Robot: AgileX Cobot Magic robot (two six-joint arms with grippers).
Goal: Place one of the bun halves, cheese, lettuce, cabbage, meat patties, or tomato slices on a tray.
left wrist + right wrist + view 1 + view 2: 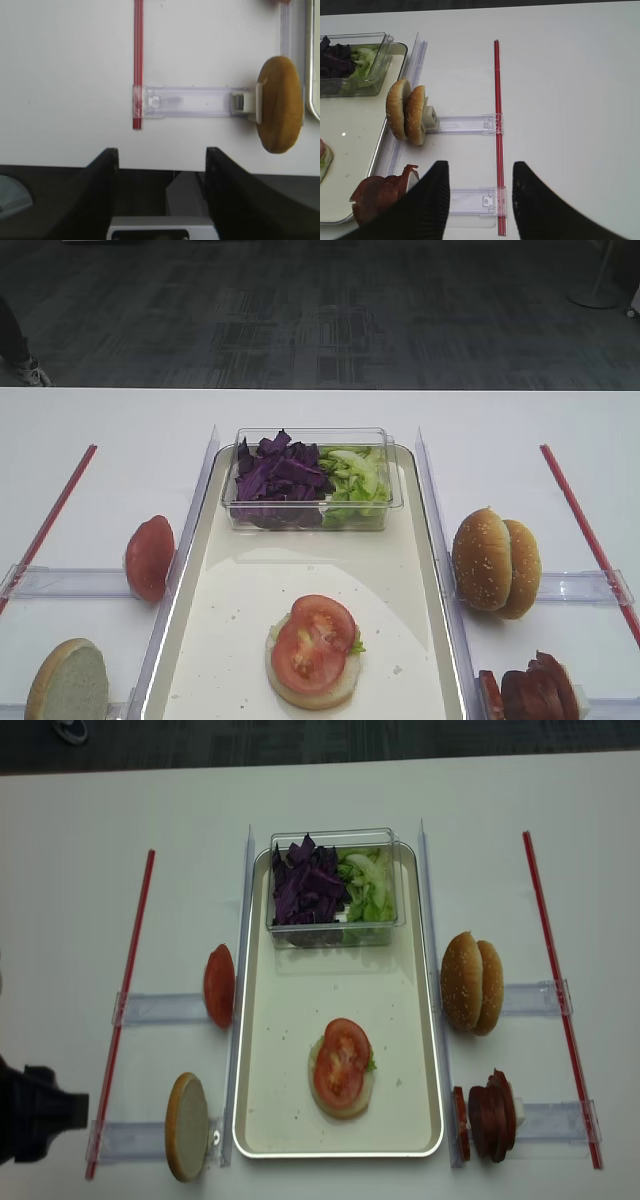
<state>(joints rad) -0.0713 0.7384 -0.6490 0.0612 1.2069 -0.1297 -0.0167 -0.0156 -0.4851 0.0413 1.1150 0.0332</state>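
The bench carried the tray at centre. On the tray a tub of cabbage and lettuce sat at twelve o'clock. A bun base topped with two tomato slices lay at six. Those slices looked wet, limp and slippery, best pinched gently across their rims. Both the left claw and right claw hung released, grasping nothing.
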